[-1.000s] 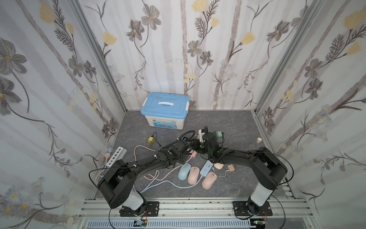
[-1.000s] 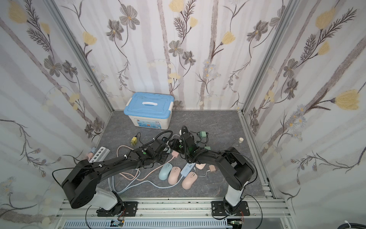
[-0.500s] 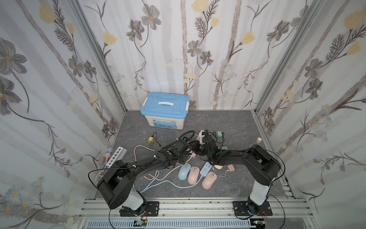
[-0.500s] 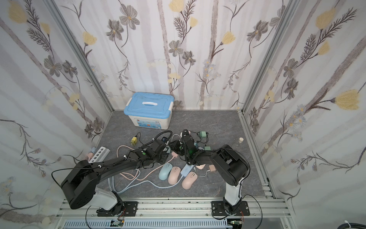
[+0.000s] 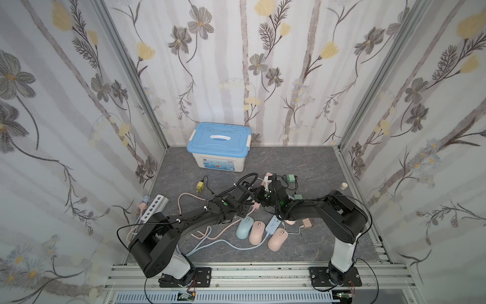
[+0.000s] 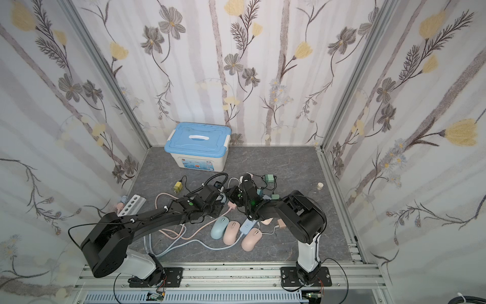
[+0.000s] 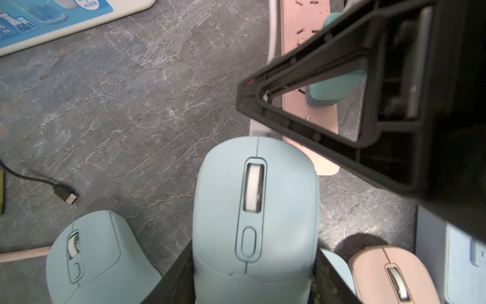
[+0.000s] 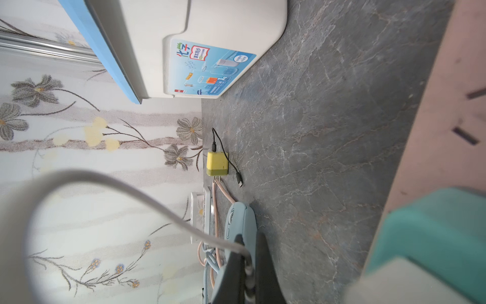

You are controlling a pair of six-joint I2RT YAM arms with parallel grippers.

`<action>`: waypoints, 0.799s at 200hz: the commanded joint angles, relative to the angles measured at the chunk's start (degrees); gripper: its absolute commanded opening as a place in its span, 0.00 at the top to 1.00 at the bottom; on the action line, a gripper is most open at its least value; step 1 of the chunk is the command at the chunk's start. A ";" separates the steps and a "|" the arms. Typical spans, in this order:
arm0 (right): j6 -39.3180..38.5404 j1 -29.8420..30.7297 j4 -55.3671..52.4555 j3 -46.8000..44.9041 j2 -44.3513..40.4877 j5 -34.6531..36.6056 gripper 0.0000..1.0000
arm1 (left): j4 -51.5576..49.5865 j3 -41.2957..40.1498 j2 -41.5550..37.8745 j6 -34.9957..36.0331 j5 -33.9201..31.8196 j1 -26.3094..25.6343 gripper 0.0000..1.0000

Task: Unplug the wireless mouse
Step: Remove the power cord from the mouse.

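A: Hazards, biggest item first. The power strip [image 7: 302,65] lies just beside the mouse [image 7: 286,200], which is out in the middle of the floor [image 7: 131,105]. I cannot tell whether it rests there or is raised. If the pull runs toward the strip, the right gripper [image 8: 248,247] may knock it, or the teal adapter [image 7: 334,89] standing on it.

B: Noted. And the mouse itself?

A: The left gripper [image 7: 253,247] is part open, with its jaws pressed on both flanks of the mouse. The shell is smooth and rounded. A hard tug could slide it forward out of the hold, and then nothing separates.

B: Cable [image 8: 157,205]?

A: The right gripper is closed nearly flat on it, right at the mouse's nose. Judgement: the bite looks to be on the ribbed sleeve rather than the plug body. The fingers may slip along the cable, or an off-axis pull may lever the connector in its port.
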 commanded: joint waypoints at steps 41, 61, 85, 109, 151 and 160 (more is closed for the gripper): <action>4.49 0.34 12.25 -2.01 1.18 1.73 1.00 | -1.75 -0.40 -1.89 -6.68 1.63 0.10 1.00; 4.57 -0.01 12.56 -1.06 1.96 0.93 1.00 | -4.87 0.52 -1.08 -8.52 1.36 0.12 1.00; 2.93 -0.22 10.81 0.34 2.16 -0.15 1.00 | -8.89 1.55 -0.71 -9.34 1.52 0.10 1.00; 1.28 -0.84 11.91 0.98 2.78 -2.45 1.00 | -9.99 1.32 -1.85 -8.42 5.28 0.15 1.00; -0.84 -1.09 9.60 1.92 2.64 -3.88 1.00 | -17.24 4.72 0.66 -9.13 1.48 0.17 1.00; -2.40 -1.07 7.24 2.46 1.96 -3.79 1.00 | -20.44 6.61 2.32 -9.93 0.03 -0.10 1.00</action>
